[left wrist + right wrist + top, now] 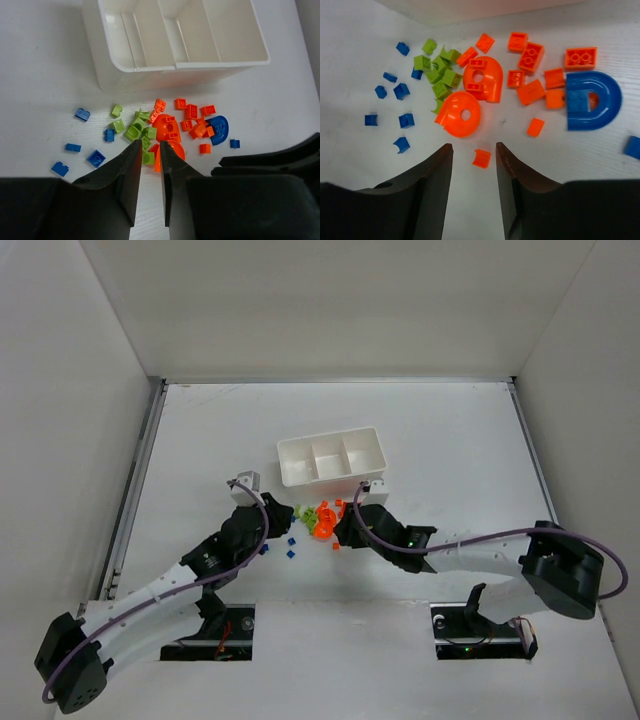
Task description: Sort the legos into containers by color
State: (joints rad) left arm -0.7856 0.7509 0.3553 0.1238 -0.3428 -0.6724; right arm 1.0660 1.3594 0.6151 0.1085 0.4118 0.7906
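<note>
The legos lie in a loose pile on the table just in front of the white three-compartment tray; all three compartments look empty. In the left wrist view, green bricks sit left of the orange ones, and blue ones lie scattered further left. My left gripper has a narrow gap, with a green brick and an orange domed piece at its tips. My right gripper is open, its tips on either side of a small orange brick.
A large blue arch piece lies at the right of the pile, and an orange round piece and orange arch in the middle. The tray's near wall stands close behind the pile. The two grippers face each other across the pile.
</note>
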